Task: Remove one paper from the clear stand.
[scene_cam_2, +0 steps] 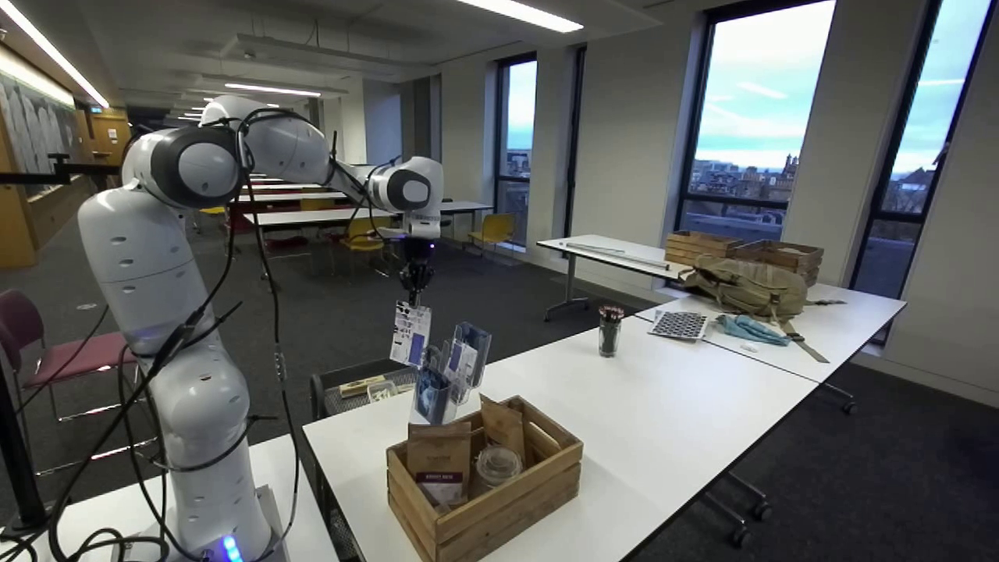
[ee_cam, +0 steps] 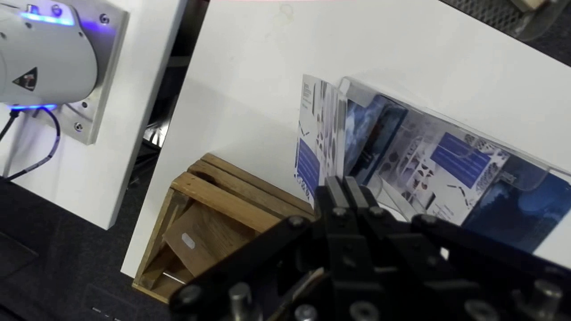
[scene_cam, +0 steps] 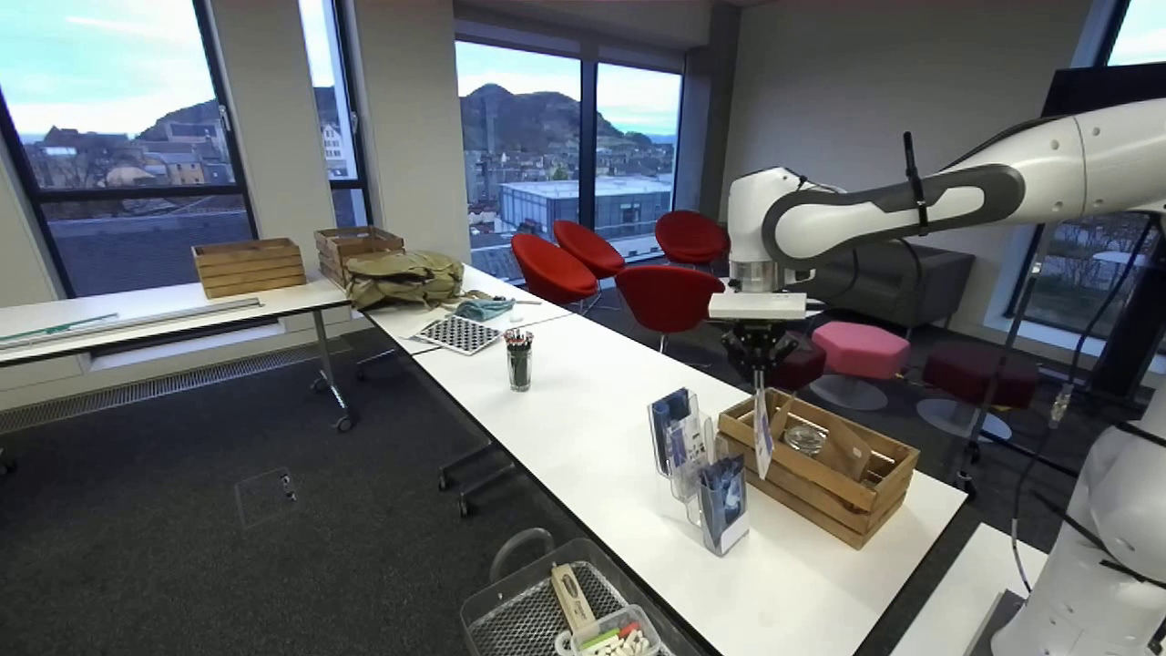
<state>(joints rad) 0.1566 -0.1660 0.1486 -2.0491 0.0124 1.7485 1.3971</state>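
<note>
Now: gripper (ee_cam: 342, 180) fingers tog., clamped on blue/wht paper (scene_cam_2: 410, 336) at upper end, out of & nr clear stand (ee_cam: 358, 92) | stand: more leaflets (ee_cam: 459, 169) in pockets | wood crate (scene_cam_2: 511, 509): brn pkts (scene_cam_2: 439, 449) + clear jar (scene_cam_2: 498, 466) | glass (scene_cam_2: 608, 348): thin sticks (scene_cam_2: 611, 314)

1. A wooden crate (scene_cam_2: 507, 507) stands on the white table (scene_cam_2: 663, 406), holding brown packets (scene_cam_2: 439, 453) and a glass jar (scene_cam_2: 498, 466).
2. Farther along stands a glass (scene_cam: 520, 378) of pens or pencils (scene_cam: 518, 340).
3. Beyond it lie a checkered board (scene_cam: 458, 334), a blue cloth (scene_cam: 485, 309) and an olive backpack (scene_cam: 405, 276).
4. Red chairs (scene_cam: 669, 305) and a pink stool (scene_cam: 861, 349) stand past the table.
5. Beside the table, a mesh tray (scene_cam: 515, 624) holds a wooden bar (scene_cam: 572, 597).
</note>
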